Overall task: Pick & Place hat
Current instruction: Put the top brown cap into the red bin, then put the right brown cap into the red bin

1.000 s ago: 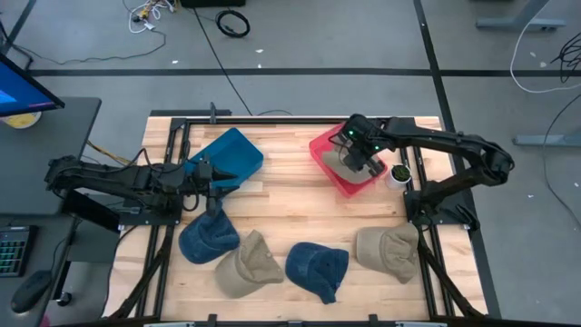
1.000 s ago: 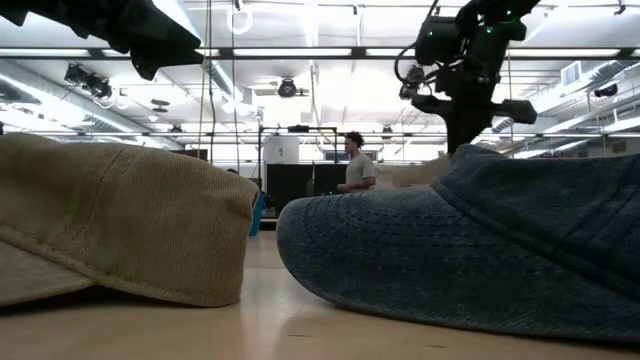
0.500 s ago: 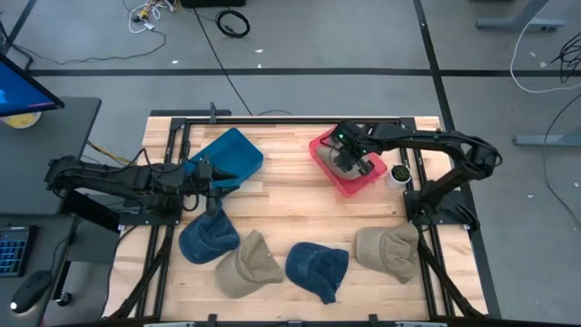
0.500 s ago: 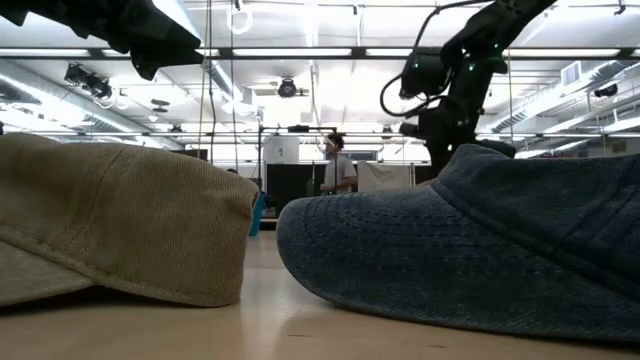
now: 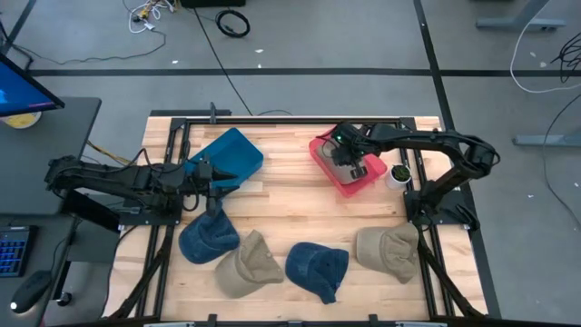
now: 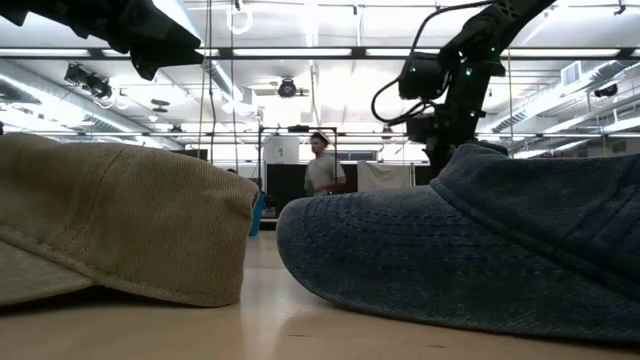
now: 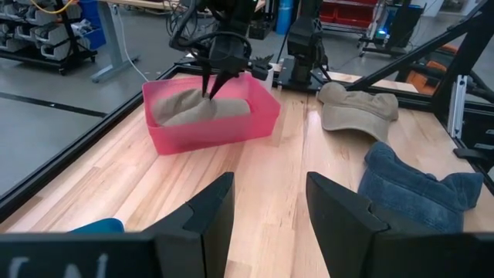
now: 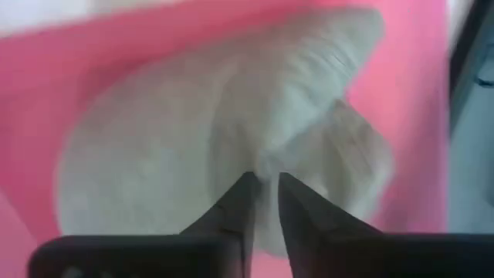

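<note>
A tan hat (image 7: pixel 185 108) lies inside the pink bin (image 5: pixel 329 154) at the table's far right. My right gripper (image 8: pixel 264 185) points down into that bin and is opening at the hat's cloth; the left wrist view shows it from the side (image 7: pixel 210 91). My left gripper (image 7: pixel 270 208) waits open beside the blue bin (image 5: pixel 227 153) at the far left, touching nothing. Two blue hats (image 5: pixel 208 238) (image 5: pixel 316 269) and two tan hats (image 5: pixel 247 265) (image 5: pixel 388 249) rest flat along the table's near side. My right gripper is parting its two fingers at the tan hat's cloth (image 8: pixel 266 158), near the middle of the crown. The fingers come from above, pointing down. The hat rests on the floor of the pink bin, spread out below the fingers.
A small white cup with something dark in it (image 5: pixel 398 173) stands just right of the pink bin. Dark frame rails (image 5: pixel 427 218) run along the table's left and right sides. Bare wood (image 5: pixel 290 195) lies between the bins and the row of hats. A person walks in the room beyond.
My right gripper has come down and a little toward the table's left, carrying the tan hat into the pink bin; the hat now lies on the bin's floor. The gripper has begun to open.
</note>
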Controlling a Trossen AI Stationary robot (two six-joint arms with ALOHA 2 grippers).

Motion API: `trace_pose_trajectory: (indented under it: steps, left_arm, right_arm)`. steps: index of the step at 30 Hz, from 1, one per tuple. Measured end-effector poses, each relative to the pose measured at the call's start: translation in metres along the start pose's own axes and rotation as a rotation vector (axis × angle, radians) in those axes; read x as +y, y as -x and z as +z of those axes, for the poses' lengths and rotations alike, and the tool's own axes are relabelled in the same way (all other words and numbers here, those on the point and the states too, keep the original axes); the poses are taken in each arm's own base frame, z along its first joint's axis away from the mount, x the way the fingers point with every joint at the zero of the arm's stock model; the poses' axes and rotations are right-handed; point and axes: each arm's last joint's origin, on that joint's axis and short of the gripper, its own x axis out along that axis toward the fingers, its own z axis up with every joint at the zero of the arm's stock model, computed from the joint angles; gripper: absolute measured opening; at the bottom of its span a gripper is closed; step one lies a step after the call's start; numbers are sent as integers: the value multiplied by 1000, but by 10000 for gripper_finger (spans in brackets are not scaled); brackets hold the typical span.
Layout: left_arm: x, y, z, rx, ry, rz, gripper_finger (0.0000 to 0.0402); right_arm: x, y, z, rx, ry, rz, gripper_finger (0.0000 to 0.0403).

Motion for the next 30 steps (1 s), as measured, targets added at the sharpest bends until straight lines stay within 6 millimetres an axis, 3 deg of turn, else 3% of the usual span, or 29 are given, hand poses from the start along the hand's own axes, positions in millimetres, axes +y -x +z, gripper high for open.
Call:
trace_pose_trajectory:
  steps: [7,12,15,18,24,30]
  left_arm:
    - [-1,0,0,1,4,-24,165]
    - [-8,-6,4,-28,-106,-165,165]
    - [-15,-15,8,-58,-167,-264,165]
    - [-21,-28,10,-4,-175,-297,165]
    - [-34,-51,11,197,-194,-306,165]
    - [-51,-62,8,370,-219,-335,165]
  right_arm:
    - [5,31,18,75,6,-132,104]
    - [20,67,45,-55,-165,17,113]
    - [26,93,61,-136,-334,117,111]
    - [35,115,72,-185,-396,233,102]
    - [61,137,82,-190,-326,355,76]
    - [87,152,73,-144,-336,392,66]
